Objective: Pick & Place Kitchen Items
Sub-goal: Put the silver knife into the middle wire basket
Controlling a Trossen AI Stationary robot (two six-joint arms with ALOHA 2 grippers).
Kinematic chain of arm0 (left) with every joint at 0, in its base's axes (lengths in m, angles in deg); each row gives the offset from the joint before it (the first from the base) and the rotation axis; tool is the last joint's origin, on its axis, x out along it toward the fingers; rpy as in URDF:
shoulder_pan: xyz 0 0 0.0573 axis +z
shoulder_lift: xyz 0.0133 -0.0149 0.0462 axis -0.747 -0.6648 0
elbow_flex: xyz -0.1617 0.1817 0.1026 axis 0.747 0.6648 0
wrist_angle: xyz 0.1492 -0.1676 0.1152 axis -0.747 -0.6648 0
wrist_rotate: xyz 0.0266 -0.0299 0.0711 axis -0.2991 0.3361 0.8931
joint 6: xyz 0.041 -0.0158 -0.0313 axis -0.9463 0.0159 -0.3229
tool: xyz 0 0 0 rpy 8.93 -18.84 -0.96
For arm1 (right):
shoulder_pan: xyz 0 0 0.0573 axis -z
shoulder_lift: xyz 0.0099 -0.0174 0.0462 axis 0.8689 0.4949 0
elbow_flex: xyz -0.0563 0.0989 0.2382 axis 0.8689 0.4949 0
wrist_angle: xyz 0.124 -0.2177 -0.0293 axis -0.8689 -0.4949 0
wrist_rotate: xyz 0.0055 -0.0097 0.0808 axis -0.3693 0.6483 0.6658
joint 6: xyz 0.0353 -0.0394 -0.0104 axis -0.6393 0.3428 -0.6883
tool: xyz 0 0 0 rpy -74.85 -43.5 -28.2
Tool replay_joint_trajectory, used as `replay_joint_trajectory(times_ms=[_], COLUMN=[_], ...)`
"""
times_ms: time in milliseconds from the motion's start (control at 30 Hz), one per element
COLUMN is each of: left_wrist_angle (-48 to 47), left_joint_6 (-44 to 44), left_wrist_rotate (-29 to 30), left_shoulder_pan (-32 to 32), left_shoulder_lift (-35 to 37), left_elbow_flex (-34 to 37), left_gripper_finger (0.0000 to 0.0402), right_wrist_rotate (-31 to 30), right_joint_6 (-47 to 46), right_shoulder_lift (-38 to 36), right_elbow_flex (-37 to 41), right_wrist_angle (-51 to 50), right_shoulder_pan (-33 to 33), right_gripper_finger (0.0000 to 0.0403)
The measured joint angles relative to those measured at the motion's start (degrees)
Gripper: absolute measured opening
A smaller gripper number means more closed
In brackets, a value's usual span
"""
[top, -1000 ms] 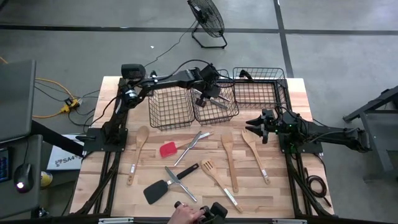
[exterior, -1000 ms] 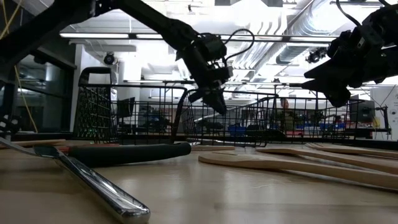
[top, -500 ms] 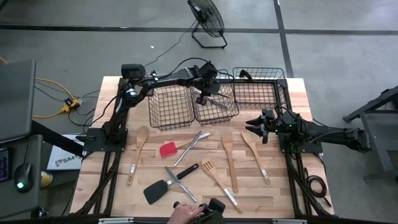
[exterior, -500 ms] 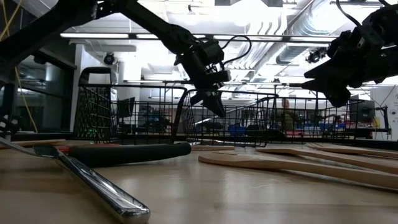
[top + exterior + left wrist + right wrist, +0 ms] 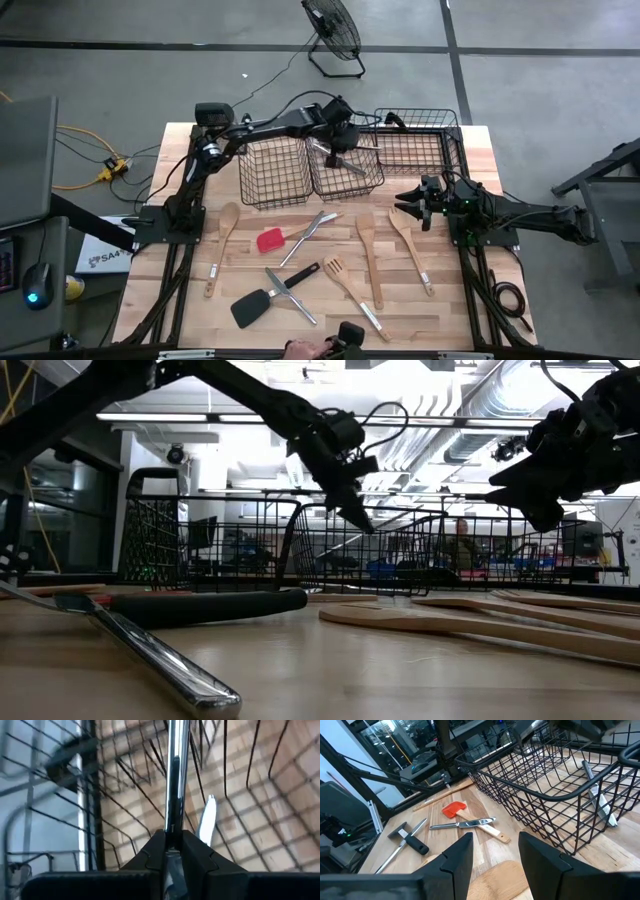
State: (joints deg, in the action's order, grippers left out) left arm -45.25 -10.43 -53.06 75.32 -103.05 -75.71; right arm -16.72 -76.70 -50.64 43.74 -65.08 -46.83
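Along the lower half of the high view the utensils lie spread on the table [image 5: 190, 140]: black turner [image 5: 252, 306], red-headed spatula [image 5: 270, 240], wooden spoons [image 5: 366, 240]. At right centre the right gripper [image 5: 412, 203] hovers with fingers parted, empty. Upper centre, the left gripper [image 5: 335, 152] pinches a silver utensil [image 5: 174, 775] (another lies beneath) over the middle wire basket [image 5: 345, 178].
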Motion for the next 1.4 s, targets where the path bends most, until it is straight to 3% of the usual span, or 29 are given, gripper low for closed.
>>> replay_joint_trajectory(times_ms=[300,467,733,967,1400], left_wrist_angle=[-2.02,-4.68,-5.47,-5.48,-6.69], left_joint_6=[-2.28,-10.42,-10.96,-10.58,-9.44], left_wrist_rotate=[1.62,0.96,0.68,0.54,0.78], left_shoulder_pan=[1.11,1.20,1.14,1.14,1.14], left_shoulder_lift=[-0.69,-0.71,-0.72,-0.72,0.01], left_elbow_flex=[0.09,0.11,0.09,0.09,0.13], left_gripper_finger=[0.0033,0.0033,0.0034,0.0093,0.0102], right_wrist_rotate=[-0.02,0.00,0.00,0.00,-0.01], right_joint_6=[0.01,0.01,0.01,0.01,0.00], right_shoulder_lift=[0.00,0.00,-0.02,-0.02,-0.02], right_elbow_flex=[0.00,-0.01,0.00,0.00,-0.01], right_wrist_angle=[0.02,0.00,0.00,0.00,0.00], right_shoulder_pan=[0.01,-0.01,0.00,0.01,0.01], right_gripper_finger=[0.0151,0.0151,0.0151,0.0151,0.0151])
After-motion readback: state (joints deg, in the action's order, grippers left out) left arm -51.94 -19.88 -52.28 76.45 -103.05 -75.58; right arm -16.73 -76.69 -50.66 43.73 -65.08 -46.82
